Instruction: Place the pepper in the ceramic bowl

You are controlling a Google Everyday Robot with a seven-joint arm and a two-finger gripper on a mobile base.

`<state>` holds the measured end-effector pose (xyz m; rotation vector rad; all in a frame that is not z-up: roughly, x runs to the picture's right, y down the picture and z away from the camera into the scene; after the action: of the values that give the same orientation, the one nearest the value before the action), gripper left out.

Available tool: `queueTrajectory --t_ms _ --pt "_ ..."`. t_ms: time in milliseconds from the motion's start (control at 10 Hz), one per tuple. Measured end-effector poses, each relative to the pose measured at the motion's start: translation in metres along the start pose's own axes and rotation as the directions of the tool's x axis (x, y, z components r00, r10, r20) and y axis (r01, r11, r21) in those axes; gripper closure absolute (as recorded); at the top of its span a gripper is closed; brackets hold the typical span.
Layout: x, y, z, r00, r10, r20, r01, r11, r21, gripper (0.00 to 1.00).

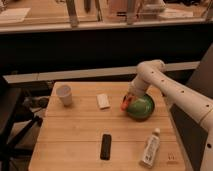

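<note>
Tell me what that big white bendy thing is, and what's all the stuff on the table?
That white thing is a robot's arm, reaching in from the right. At its end is the gripper, which works like a hand. It hangs over the left edge of the green ceramic bowl. Its jaws look closed on a small orange pepper. One camera looks down on the wooden table. Also on it are a white paper cup, a small white block, a flat black object and a white bottle lying down.
</note>
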<state>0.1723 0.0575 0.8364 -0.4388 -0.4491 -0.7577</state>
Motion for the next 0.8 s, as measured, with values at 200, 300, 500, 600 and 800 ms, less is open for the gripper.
queueTrajectory --t_ms 200,300,500,600,800 --pt "0.005 0.007 -0.001 1.0 0.012 0.001 -0.012 1.0 0.002 0.98" --pt "0.008 0.013 -0.003 1.0 0.021 0.001 -0.021 1.0 0.002 0.98" --pt "0.011 0.018 -0.004 0.999 0.032 0.002 -0.032 0.999 0.004 0.98" --pt "0.01 0.018 -0.004 0.999 0.032 0.004 -0.032 0.999 0.002 0.98" --pt "0.012 0.022 -0.006 0.999 0.037 0.004 -0.037 0.999 0.001 0.97"
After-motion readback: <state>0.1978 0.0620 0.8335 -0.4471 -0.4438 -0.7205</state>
